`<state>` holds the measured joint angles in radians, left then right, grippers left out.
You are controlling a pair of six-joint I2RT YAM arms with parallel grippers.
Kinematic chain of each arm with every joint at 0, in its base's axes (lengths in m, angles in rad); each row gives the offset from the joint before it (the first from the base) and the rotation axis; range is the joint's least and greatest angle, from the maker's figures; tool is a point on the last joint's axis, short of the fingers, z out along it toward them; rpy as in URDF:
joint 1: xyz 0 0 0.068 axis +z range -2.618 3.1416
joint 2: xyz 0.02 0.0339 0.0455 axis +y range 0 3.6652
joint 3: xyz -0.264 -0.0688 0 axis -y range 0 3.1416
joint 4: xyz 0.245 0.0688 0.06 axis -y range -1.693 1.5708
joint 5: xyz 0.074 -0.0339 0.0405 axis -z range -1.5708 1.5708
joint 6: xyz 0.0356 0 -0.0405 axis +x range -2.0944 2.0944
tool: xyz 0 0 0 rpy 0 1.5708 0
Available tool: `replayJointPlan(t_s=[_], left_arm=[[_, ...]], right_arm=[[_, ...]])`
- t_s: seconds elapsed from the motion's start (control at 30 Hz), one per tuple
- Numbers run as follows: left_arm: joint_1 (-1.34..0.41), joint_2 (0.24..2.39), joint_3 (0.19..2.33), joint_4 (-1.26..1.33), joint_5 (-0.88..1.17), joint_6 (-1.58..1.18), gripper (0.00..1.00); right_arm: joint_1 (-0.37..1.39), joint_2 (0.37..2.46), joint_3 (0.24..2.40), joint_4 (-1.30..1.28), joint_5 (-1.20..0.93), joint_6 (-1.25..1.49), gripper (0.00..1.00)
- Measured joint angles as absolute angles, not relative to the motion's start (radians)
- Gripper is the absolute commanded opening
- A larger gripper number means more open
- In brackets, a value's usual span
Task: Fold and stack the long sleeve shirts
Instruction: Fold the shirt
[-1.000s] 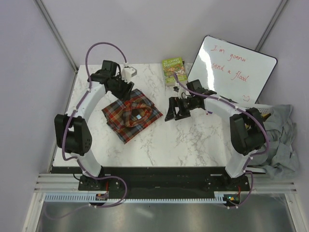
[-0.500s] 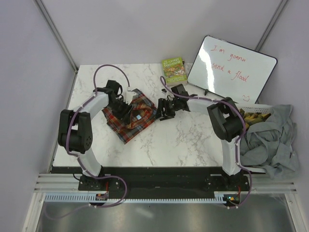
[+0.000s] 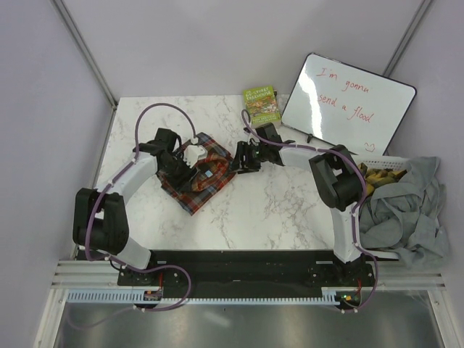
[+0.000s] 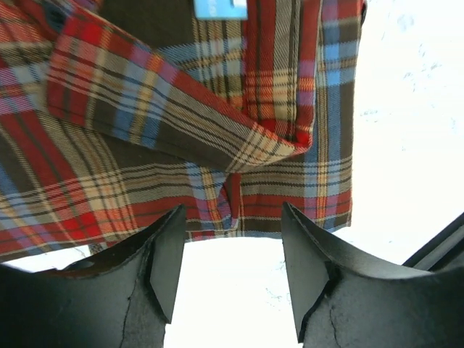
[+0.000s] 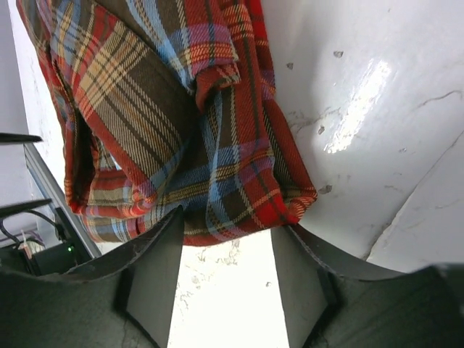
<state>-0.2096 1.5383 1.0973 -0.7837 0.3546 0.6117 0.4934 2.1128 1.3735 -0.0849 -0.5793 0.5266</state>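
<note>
One long sleeve shirt [image 3: 201, 174], plaid flannel in red, brown and blue, lies folded on the marble table [image 3: 283, 210]. My left gripper [image 3: 181, 168] is low at its left side. In the left wrist view the shirt's hem [image 4: 217, 145] runs just past the open left gripper [image 4: 232, 214], with bare table between the fingers. My right gripper [image 3: 236, 161] sits at the shirt's right edge. In the right wrist view the folded edge [image 5: 217, 181] reaches the tips of the open right gripper [image 5: 228, 225]; it grips nothing.
A whiteboard [image 3: 348, 105] with red writing leans at the back right, with a green book [image 3: 262, 106] beside it. A heap of grey cloth [image 3: 406, 206] drapes over a basket [image 3: 384, 165] off the table's right edge.
Both grippers came down and in toward the plaid shirt, the left from the back left, the right from the right. The right jaws narrowed. The shirt's right side is pushed in slightly.
</note>
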Motion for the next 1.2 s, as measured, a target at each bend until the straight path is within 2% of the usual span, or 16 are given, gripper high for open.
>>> replayJointPlan(t_s=[0.07, 0.1, 0.27, 0.3, 0.33, 0.47, 0.57, 0.6, 0.67, 1.2], left_arm=[[-0.231, 1.538, 1.069, -0.773, 0.319, 0.619, 0.64], [-0.245, 1.538, 1.052, -0.762, 0.300, 0.622, 0.63], [-0.295, 1.539, 1.007, -0.705, 0.212, 0.626, 0.59], [-0.303, 1.540, 1.000, -0.691, 0.196, 0.626, 0.56], [-0.312, 1.541, 0.994, -0.673, 0.174, 0.627, 0.53], [-0.332, 1.546, 0.970, -0.619, 0.103, 0.630, 0.40], [-0.336, 1.547, 0.967, -0.599, 0.069, 0.635, 0.21], [-0.336, 1.546, 0.967, -0.593, 0.060, 0.638, 0.12], [-0.336, 1.546, 0.967, -0.590, 0.053, 0.641, 0.03], [-0.336, 1.428, 0.958, -0.662, 0.055, 0.701, 0.02]], right_arm=[[0.493, 2.117, 1.374, -0.075, -0.573, 0.537, 0.47], [0.493, 2.121, 1.374, -0.070, -0.568, 0.543, 0.39], [0.493, 2.137, 1.377, -0.060, -0.559, 0.562, 0.17], [0.493, 2.140, 1.377, -0.059, -0.557, 0.569, 0.04], [0.493, 2.142, 1.377, -0.059, -0.555, 0.572, 0.00], [0.493, 2.144, 1.377, -0.059, -0.545, 0.580, 0.00], [0.493, 2.144, 1.377, -0.059, -0.543, 0.580, 0.00], [0.493, 2.144, 1.377, -0.059, -0.543, 0.580, 0.00], [0.493, 2.144, 1.377, -0.059, -0.540, 0.582, 0.00], [0.490, 2.144, 1.377, -0.059, -0.513, 0.610, 0.00]])
